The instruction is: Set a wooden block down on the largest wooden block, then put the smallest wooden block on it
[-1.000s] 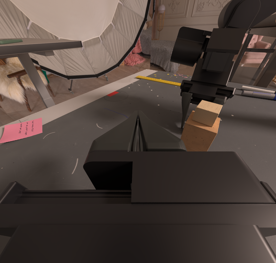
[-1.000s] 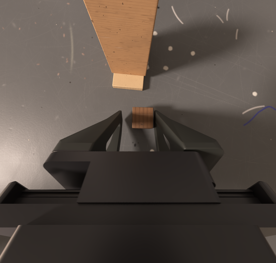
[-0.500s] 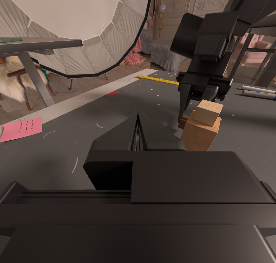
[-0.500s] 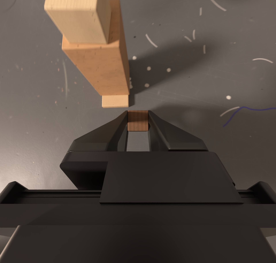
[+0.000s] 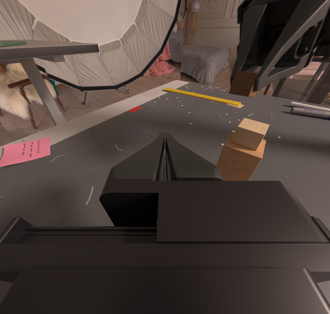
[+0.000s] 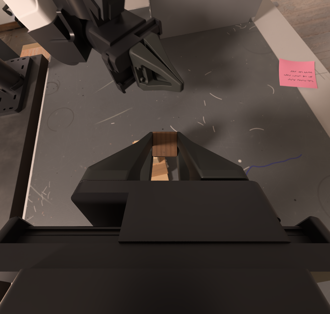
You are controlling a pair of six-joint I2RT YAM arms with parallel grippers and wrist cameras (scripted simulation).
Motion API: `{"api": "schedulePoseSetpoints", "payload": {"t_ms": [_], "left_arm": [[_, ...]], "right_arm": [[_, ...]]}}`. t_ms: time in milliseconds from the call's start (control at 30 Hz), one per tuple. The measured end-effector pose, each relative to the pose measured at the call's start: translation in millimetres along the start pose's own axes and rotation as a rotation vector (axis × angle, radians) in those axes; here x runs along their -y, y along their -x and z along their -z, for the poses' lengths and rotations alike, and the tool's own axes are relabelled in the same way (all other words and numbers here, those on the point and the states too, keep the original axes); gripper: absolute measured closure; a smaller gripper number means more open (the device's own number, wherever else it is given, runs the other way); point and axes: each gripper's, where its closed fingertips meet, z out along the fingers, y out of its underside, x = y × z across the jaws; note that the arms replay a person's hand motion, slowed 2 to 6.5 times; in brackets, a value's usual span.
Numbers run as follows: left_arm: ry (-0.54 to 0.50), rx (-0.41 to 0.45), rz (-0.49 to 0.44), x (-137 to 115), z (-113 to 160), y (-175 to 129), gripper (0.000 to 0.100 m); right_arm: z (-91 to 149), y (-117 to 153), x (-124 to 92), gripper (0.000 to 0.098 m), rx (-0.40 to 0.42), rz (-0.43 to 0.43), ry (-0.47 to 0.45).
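Observation:
The largest block (image 5: pixel 239 162), orange-tan wood, stands on the grey table with a pale wooden block (image 5: pixel 250 133) resting on its top, turned a little. My right gripper (image 6: pixel 164 141) is shut on the smallest block (image 6: pixel 164 144), dark brown; in the left wrist view the block (image 5: pixel 242 83) hangs high above the stack. In the right wrist view part of the stack (image 6: pixel 159 171) shows below, between my fingers. My left gripper (image 5: pixel 164 136) is shut and empty, low over the table to the left of the stack; it also shows in the right wrist view (image 6: pixel 178 86).
A yellow ruler (image 5: pixel 201 96) lies at the table's far edge. Two markers (image 5: pixel 310 110) lie at far right. A pink sticky note (image 5: pixel 25 151) sits near the left edge, also in the right wrist view (image 6: pixel 297 73). A big light tent (image 5: pixel 89 29) stands beyond the table.
My right gripper has risen well above the table with the small dark block in it and now hangs over the stack. The left gripper has stayed still.

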Motion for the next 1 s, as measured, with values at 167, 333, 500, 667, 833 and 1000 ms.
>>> {"api": "schedulePoseSetpoints", "payload": {"t_ms": [167, 333, 500, 667, 833, 1000], "left_arm": [[0.000, 0.002, 0.000, 0, 0, 0, 0.099], [0.003, 0.003, 0.003, 0, 0, 1, 0.099], [0.003, 0.003, 0.002, 0, 0, 1, 0.099], [0.003, 0.003, 0.002, 0, 0, 1, 0.099], [0.004, 0.003, 0.003, 0, 0, 1, 0.099], [0.007, 0.003, 0.005, -1, 0, 1, 0.099]], "right_arm": [[-2, 13, 10, 0.0767, -0.030, 0.041, 0.047], [-9, 22, 5, 0.0767, -0.041, 0.052, 0.105], [-11, 24, 1, 0.0767, -0.045, 0.055, 0.135], [-12, 25, -2, 0.0767, -0.033, 0.058, 0.147], [-13, 26, -4, 0.0767, -0.021, 0.066, 0.155], [-13, 25, -6, 0.0767, -0.022, 0.080, 0.167]]}}
